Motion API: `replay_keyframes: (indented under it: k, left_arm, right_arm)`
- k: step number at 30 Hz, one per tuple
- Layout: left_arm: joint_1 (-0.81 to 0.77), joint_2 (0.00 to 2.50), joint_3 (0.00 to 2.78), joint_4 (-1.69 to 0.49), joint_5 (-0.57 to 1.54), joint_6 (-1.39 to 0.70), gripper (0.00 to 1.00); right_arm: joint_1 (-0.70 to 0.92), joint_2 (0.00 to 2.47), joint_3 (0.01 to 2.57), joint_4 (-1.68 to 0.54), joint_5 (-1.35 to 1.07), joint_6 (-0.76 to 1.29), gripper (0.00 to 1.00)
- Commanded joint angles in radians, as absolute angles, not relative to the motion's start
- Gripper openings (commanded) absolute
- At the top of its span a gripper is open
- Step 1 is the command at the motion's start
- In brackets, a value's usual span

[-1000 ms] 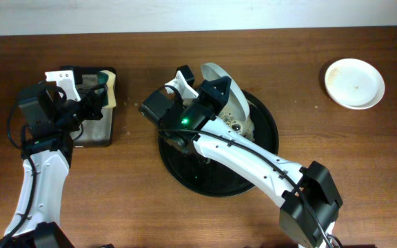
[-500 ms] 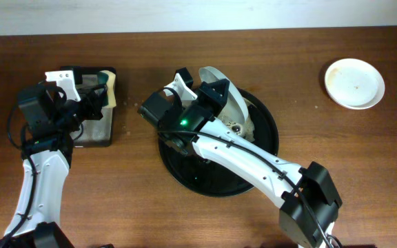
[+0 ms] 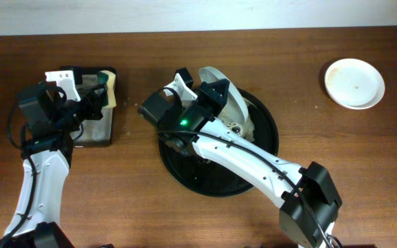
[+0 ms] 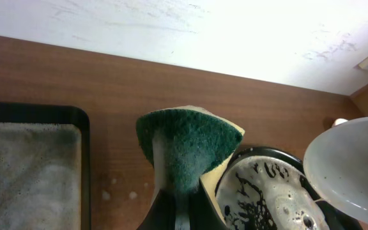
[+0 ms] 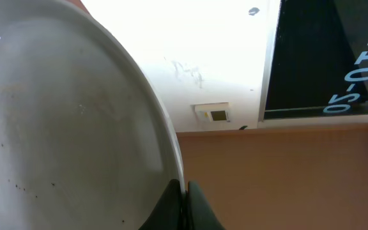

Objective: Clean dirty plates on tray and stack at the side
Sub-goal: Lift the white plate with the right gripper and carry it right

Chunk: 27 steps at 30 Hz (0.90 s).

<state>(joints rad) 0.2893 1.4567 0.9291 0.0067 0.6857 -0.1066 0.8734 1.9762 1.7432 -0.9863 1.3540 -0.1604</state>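
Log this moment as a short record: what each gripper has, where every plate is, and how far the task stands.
left gripper: shut on the sponge, over the sponge tray
right gripper: shut on the rim of the held plate, which is tilted above the tray
tray: no plate lies on it, only suds
side plate: alone on the table, far right, mostly white
stage: one plate at the side, no stack yet

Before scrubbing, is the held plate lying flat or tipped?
Tipped: the plate stands on edge over the tray, rim in the right gripper.
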Motion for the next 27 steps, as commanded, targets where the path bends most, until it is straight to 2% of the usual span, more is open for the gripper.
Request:
replay_keyframes:
  k: [1, 3, 9, 11, 13, 18, 21, 27]
  left_arm:
    - [0.294, 1.436, 0.935, 0.007, 0.711, -0.107, 0.00]
    - [0.294, 1.436, 0.935, 0.006, 0.710, -0.107, 0.01]
    - [0.294, 1.436, 0.935, -0.003, 0.667, -0.108, 0.00]
    - [0.294, 1.436, 0.935, -0.012, 0.665, -0.108, 0.00]
    - [0.294, 1.436, 0.935, -0.030, 0.665, -0.108, 0.00]
    - [0.294, 1.436, 0.935, -0.065, 0.664, -0.107, 0.01]
    - [0.294, 1.436, 0.935, -0.096, 0.635, -0.108, 0.01]
    - [0.293, 1.436, 0.935, -0.160, 0.602, -0.107, 0.01]
  right_arm:
    - [0.869, 1.983, 1.760, -0.979, 1.311, -0.139, 0.04]
    - [0.827, 1.971, 1.760, -0.981, 1.209, -0.061, 0.04]
    - [0.674, 1.859, 1.762, -0.957, 0.682, 0.069, 0.04]
    - [0.584, 1.827, 1.762, -0.951, 0.471, 0.069, 0.04]
    - [0.429, 1.812, 1.762, -0.952, 0.183, 0.069, 0.04]
    - [0.168, 1.814, 1.762, -0.948, -0.233, 0.069, 0.04]
    - [0.004, 1.814, 1.762, -0.945, -0.347, 0.069, 0.04]
    - [-0.296, 1.839, 1.762, -0.912, -0.376, 0.069, 0.04]
